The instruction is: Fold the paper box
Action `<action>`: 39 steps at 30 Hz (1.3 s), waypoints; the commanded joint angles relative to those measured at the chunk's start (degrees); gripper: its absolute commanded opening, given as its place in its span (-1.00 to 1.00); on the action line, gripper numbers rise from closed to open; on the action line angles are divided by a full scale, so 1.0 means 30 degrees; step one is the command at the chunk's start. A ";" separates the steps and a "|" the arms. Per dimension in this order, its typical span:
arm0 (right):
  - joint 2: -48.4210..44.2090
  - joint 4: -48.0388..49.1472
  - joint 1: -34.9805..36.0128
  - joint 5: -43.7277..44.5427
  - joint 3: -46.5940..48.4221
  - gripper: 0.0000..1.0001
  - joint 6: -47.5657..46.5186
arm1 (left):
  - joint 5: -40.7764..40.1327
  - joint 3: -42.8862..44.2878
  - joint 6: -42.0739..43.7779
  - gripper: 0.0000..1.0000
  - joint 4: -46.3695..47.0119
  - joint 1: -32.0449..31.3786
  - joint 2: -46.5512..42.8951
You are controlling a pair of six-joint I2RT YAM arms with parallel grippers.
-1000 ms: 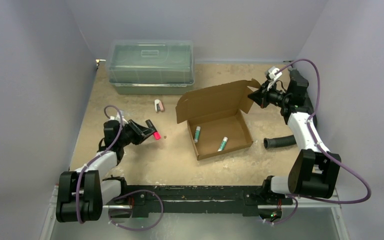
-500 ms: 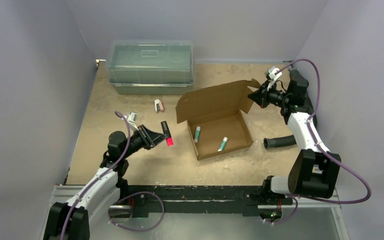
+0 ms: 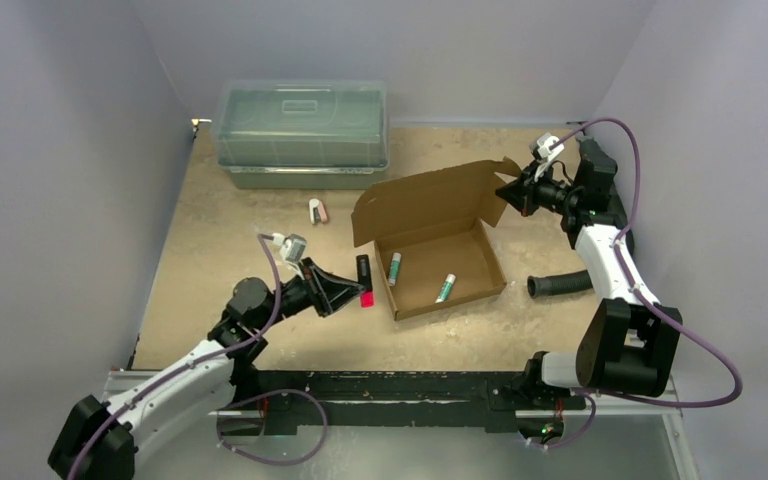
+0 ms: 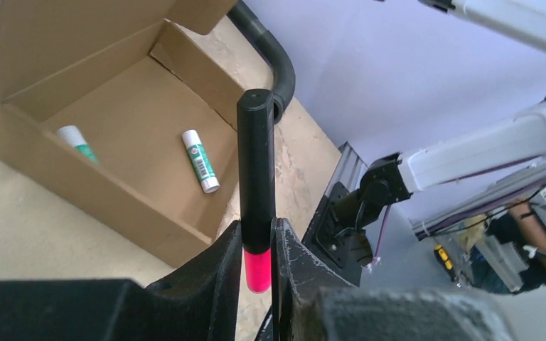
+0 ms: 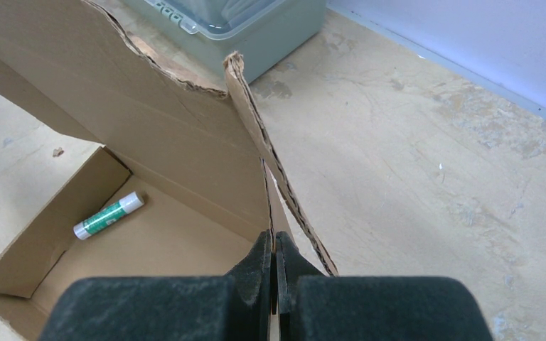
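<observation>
The paper box (image 3: 465,258) is brown cardboard and lies open mid-table, its lid (image 3: 422,202) standing up at the back. Two green-and-white glue sticks (image 3: 394,267) (image 3: 445,288) lie inside. My right gripper (image 3: 509,193) is shut on the lid's right edge; in the right wrist view its jaws (image 5: 274,245) pinch the thin cardboard lid (image 5: 149,121). My left gripper (image 3: 358,288) hovers just left of the box's near-left corner, shut on a black marker (image 3: 364,275) with a pink end. The left wrist view has the marker (image 4: 256,170) upright between my fingers (image 4: 213,273), with the box (image 4: 135,121) beyond.
A clear greenish lidded bin (image 3: 301,130) stands at the back left. A small white-and-pink object (image 3: 317,210) lies on the table between bin and box. A black ribbed hose (image 3: 560,284) lies right of the box. Grey walls close in both sides.
My left arm has swung right and forward, carrying the marker from the table's left side up to the box's near-left corner. The right arm and lid have not moved.
</observation>
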 commanded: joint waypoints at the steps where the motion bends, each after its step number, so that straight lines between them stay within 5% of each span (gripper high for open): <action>1: -0.0160 0.0107 -0.0106 -0.0516 0.0065 -1.00 0.0159 | -0.2364 0.2031 0.3311 -1.00 0.1674 -0.2962 0.1992; 8: -0.0146 0.0056 -0.0108 -0.0557 0.0050 -1.00 0.0088 | -0.6745 0.7260 0.7867 -1.00 -0.0889 -0.7708 0.8035; 17: -0.0232 0.0017 -0.0112 -0.0682 0.0072 -1.00 0.0065 | -0.9352 1.3044 1.0363 -1.00 -0.4424 -0.8223 1.5254; 27: -0.0262 -0.0214 -0.0109 -0.0824 0.0159 -1.00 -0.0185 | -1.0747 1.4469 1.0647 -1.00 -0.5879 -0.8939 1.7087; 29: -0.0263 -0.0223 -0.0120 -0.0870 0.0160 -1.00 -0.0187 | -1.0993 1.4947 1.0525 -0.87 -0.6427 -0.8939 1.7631; 31: -0.0208 -0.0238 -0.0108 -0.0937 0.0182 -1.00 -0.0183 | -1.1207 1.5476 1.0386 -0.46 -0.7071 -0.8940 1.8247; 39: -0.0206 -0.0387 -0.0116 -0.0829 0.0262 -1.00 -0.0242 | -1.1138 1.5899 1.0174 -0.08 -0.7874 -0.8946 1.6601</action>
